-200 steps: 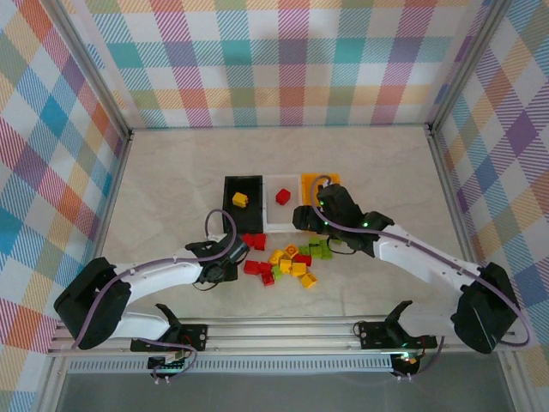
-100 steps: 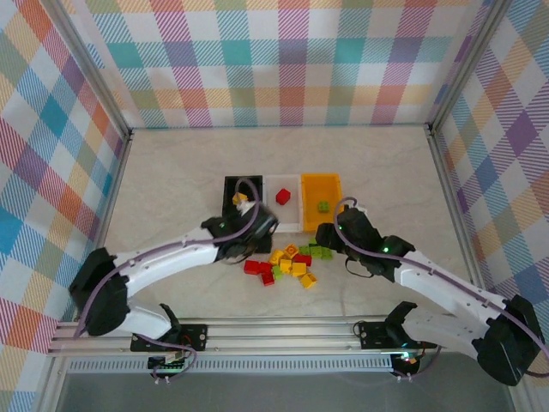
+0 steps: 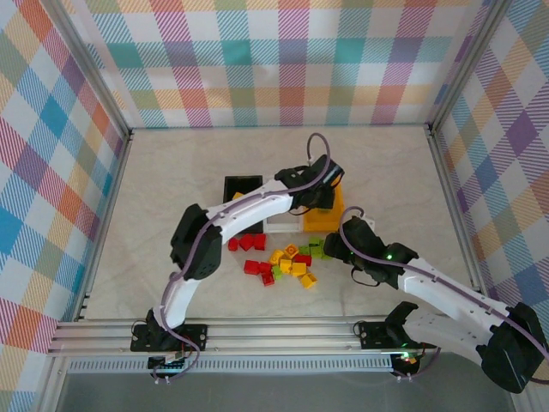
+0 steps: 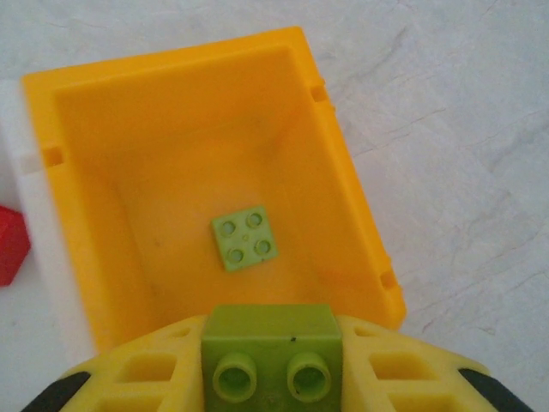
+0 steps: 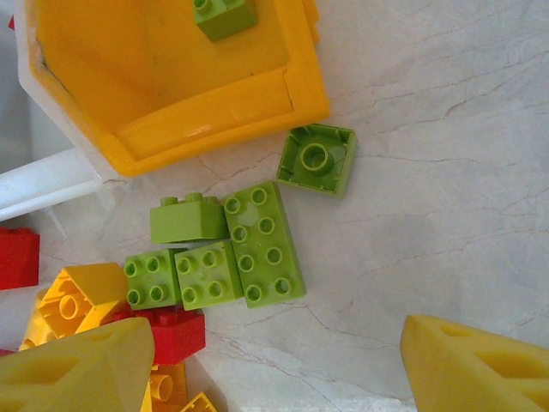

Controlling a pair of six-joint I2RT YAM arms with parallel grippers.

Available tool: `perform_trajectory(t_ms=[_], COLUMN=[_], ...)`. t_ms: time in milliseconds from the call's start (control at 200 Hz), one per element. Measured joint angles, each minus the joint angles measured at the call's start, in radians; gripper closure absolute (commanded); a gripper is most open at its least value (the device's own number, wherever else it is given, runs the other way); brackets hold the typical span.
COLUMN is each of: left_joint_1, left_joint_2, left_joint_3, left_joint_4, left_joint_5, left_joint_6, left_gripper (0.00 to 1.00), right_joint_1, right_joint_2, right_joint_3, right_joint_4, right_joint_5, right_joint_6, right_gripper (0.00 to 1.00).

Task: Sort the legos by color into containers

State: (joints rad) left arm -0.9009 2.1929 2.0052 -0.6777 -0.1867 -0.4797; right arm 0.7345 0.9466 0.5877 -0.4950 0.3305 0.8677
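Left wrist camera looks down past the left claw [image 4: 270,365], whose yellow fingers [image 4: 141,378] are drawn in close on a lime green brick [image 4: 270,330] with its two studs facing the lens. Claw and brick hang above the open orange-yellow bin [image 4: 343,163]. A second green brick [image 4: 244,238] lies flat on the bin's floor, studs up. The white bin [image 4: 34,257] touches the left wall of the orange-yellow bin, and a red brick [image 4: 10,245] shows inside it at the picture's edge.

The right claw [image 5: 274,378] stands wide open with nothing in it, only bare table [image 5: 446,215] between its two fingers. Just far of it is a cluster of green legos [image 5: 266,245]: one long piece, two square ones touching it on the left, and one on its side. An upturned green piece [image 5: 317,159] lies a little apart to the right, just beside the near wall of the orange-yellow bin. By the left finger lie a red piece [image 5: 176,330] and a yellow piece [image 5: 77,296].

From the top camera, the left arm [image 3: 249,206] reaches across to the right end of the row of bins. The black bin [image 3: 233,184] at the left end is partly hidden by it. The mixed pile [image 3: 287,262] lies near of the bins, left of the right claw, and three red bricks [image 3: 249,243] sit further left.
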Motion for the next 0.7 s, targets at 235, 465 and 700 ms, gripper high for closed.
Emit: perform_trajectory(t_ms=[235,465,700], left_joint_1=[0.008,0.008,0.001], left_joint_2=[0.068,-0.163,-0.77], left_joint_3=[0.121,-0.106,-0.61], left_joint_4=[-0.056,0.018,0.179], left_joint_5=[0.024,0.049,0.035], left_joint_6=[0.006,-0.011,-0.035], left_gripper=[0.2,0.0,0.0], right_joint_1=[0.0,-0.019,-0.13], right_joint_2=[-0.006,0.055,0.308], right_joint_3=[-0.001,-0.001,0.046], right_joint_4=[-0.01,0.013,0.099], right_joint_5=[-0.005,-0.009,-0.044], right_joint_6=[0.018,0.045,0.011], right_gripper=[0.23,0.3,0.3])
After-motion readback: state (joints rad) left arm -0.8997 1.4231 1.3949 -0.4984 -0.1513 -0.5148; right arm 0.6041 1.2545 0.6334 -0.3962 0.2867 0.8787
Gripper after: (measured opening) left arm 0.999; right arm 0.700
